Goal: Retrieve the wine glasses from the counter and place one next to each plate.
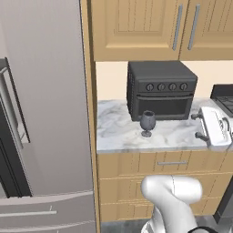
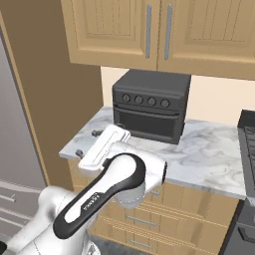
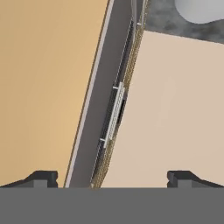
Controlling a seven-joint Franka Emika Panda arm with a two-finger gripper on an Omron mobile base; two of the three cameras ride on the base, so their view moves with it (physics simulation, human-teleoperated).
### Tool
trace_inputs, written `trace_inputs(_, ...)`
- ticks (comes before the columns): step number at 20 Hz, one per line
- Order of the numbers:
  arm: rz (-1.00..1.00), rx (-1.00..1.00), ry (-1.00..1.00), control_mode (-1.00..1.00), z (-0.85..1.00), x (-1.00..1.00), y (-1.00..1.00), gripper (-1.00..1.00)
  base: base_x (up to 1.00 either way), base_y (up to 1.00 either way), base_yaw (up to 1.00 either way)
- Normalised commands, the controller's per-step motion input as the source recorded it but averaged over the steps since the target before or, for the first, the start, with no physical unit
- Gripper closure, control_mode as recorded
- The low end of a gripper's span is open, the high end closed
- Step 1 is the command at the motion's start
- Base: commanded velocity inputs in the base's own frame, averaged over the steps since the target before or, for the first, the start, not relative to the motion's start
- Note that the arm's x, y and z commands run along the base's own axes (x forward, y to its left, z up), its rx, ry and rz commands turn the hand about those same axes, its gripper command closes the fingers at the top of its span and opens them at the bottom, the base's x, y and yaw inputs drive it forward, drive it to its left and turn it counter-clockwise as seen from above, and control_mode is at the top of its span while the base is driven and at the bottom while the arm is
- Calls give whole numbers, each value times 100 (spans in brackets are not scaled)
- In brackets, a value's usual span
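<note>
One wine glass [image 1: 147,123] stood upright on the counter [image 1: 118,132], just in front of the dark toaster oven [image 1: 160,90]. The gripper [image 3: 112,177] was well apart from the glass, aimed along a narrow dark strip with a pale handle between a tan and a beige panel. The white arm [image 2: 107,191] was folded low before the drawers. The fingertips [image 3: 41,178] were spread wide, holding and touching nothing.
</note>
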Motion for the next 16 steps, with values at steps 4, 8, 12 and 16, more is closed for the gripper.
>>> trace_inputs(4, -7, 0, 24, -100, -21, 59, 0, -100, 0, 0, 0)
trace_inputs(8, -2, 0, 13, -100, -19, 47, -11, -100, 0, 0, 0)
trace_inputs(12, 0, 0, 12, -100, -23, 38, -18, -100, 0, 0, 0)
trace_inputs(16, 0, 0, 10, -100, -20, 15, -36, -100, 0, 0, 0)
